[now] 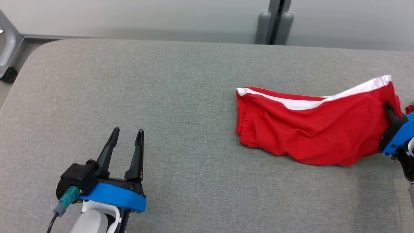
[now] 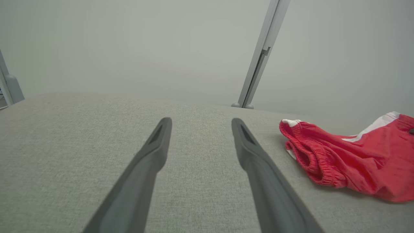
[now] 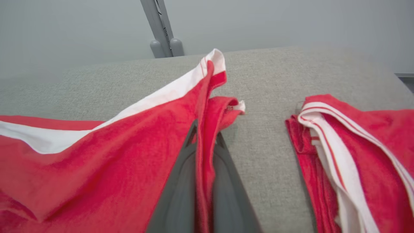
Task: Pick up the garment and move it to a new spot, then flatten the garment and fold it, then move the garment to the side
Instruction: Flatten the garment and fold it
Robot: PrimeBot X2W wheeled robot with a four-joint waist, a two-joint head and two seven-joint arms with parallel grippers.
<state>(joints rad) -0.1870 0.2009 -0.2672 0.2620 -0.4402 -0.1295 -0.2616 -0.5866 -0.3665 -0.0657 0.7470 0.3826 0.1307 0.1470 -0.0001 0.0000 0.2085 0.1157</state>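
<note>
Shorts (image 1: pixel 310 129), right of frame, edge clamped in right gripper (image 1: pixel 388 108), apparently for lifting; left gripper (image 1: pixel 127 130), lower left, wide open, empty.

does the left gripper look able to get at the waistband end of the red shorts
Probably yes: the left gripper stands open, and just grey table lies between it and the waistband of the red shorts; the right gripper pinches the opposite end.

Lab-like test bay: grey padded table (image 1: pixel 194 97), plain partition panels (image 1: pixel 129 16).
</note>
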